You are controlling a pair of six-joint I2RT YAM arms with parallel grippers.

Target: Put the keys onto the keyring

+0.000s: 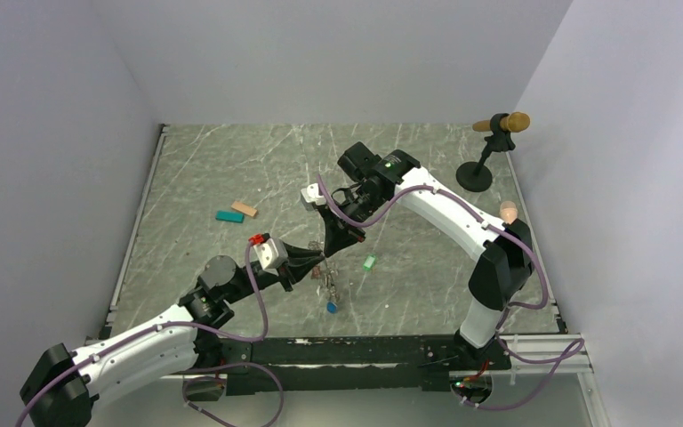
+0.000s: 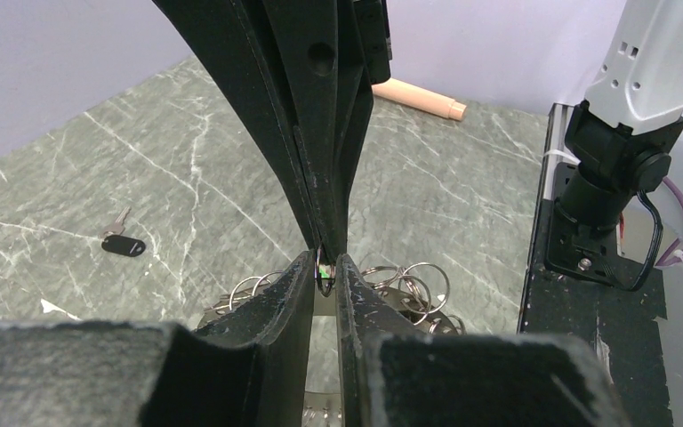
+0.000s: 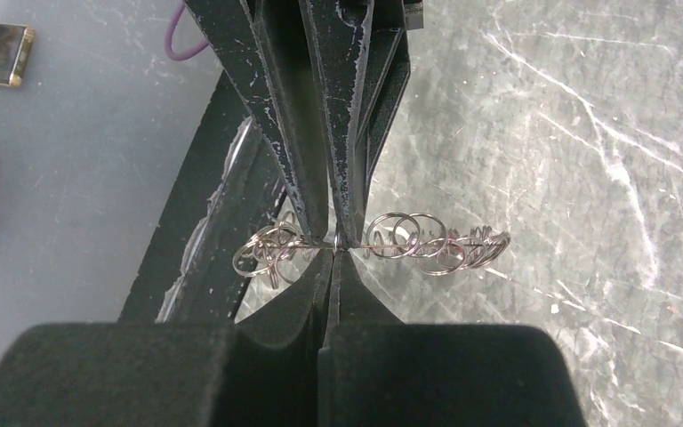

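Observation:
Both grippers meet over the middle of the table on the keyring (image 1: pixel 324 271), a thin wire ring hung with several small metal split rings (image 3: pixel 427 242). My right gripper (image 3: pixel 336 252) is shut, its tips pinching the wire seen edge-on. My left gripper (image 2: pixel 325 264) is closed to a narrow gap on one small loop of the keyring (image 2: pixel 409 283), with a speck of green showing in that gap. The green key (image 1: pixel 370 262) lies on the table to the right of the grippers. The blue key (image 1: pixel 332 307) sits just below the ring; I cannot tell whether it hangs from it.
A teal block (image 1: pixel 229 216) and a tan block (image 1: pixel 245 209) lie at the left-centre. A microphone on a black stand (image 1: pixel 489 151) is at the back right. A dark-tagged key (image 2: pixel 124 245) lies on the marble. The black base rail (image 1: pixel 356 351) runs along the near edge.

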